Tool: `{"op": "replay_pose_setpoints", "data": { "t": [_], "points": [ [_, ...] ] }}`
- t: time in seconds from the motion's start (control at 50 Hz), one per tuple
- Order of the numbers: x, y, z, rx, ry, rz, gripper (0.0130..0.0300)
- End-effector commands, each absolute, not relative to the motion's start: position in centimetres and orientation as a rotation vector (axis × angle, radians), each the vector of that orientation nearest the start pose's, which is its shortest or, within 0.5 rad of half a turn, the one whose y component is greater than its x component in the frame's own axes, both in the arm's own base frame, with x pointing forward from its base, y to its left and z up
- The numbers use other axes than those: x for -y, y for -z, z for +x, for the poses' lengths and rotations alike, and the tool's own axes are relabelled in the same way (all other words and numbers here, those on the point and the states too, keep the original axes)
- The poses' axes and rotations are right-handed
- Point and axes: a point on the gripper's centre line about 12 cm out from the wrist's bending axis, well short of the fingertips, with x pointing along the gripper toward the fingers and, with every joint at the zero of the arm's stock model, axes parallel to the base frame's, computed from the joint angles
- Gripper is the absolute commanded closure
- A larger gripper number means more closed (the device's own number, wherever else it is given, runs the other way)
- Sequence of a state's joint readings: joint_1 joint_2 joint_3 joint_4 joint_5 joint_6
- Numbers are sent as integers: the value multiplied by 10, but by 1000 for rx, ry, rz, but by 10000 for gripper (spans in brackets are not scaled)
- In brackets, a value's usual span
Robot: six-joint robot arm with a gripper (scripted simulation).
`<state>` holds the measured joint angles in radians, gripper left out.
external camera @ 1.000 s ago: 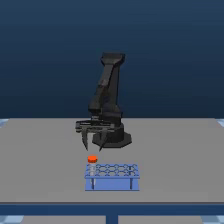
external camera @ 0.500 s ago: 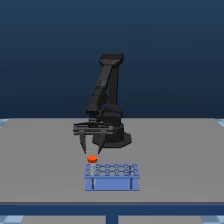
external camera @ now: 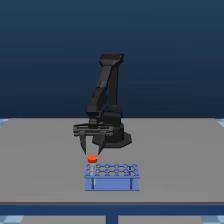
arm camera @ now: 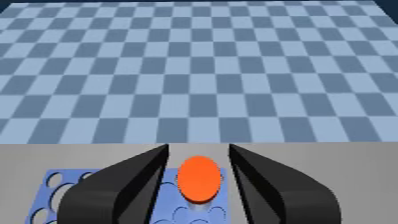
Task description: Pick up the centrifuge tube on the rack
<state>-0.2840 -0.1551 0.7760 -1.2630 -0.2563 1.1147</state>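
Our black two-fingered gripper (external camera: pixel 92 149), jaws apart, hovers above the orange-capped whitish centrifuge tube (external camera: pixel 92 160) at lower centre. It stands ungrasped in the low light-blue holed rack (external camera: pixel 112 176); descending, closing and lifting remain

Exterior view faces the arm (external camera: pixel 106 107) from afar; wrist view looks close down; both show the rack (external camera: pixel 112 176).

A flat grey table (external camera: pixel 40 160) is carrying the arm's black base (external camera: pixel 117 137), with the blue rack (external camera: pixel 112 176) sitting at its six o'clock.
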Motion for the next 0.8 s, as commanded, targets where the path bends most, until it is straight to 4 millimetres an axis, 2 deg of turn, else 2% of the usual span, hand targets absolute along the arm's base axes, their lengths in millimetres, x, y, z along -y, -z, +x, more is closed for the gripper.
{"op": "replay_pose_setpoints", "data": {
  "t": [0.02, 0.8],
  "points": [
    [72, -197, 348, -523, 1, 0, 130],
    [72, -172, 349, -524, 0, 0, 130]
  ]
}}
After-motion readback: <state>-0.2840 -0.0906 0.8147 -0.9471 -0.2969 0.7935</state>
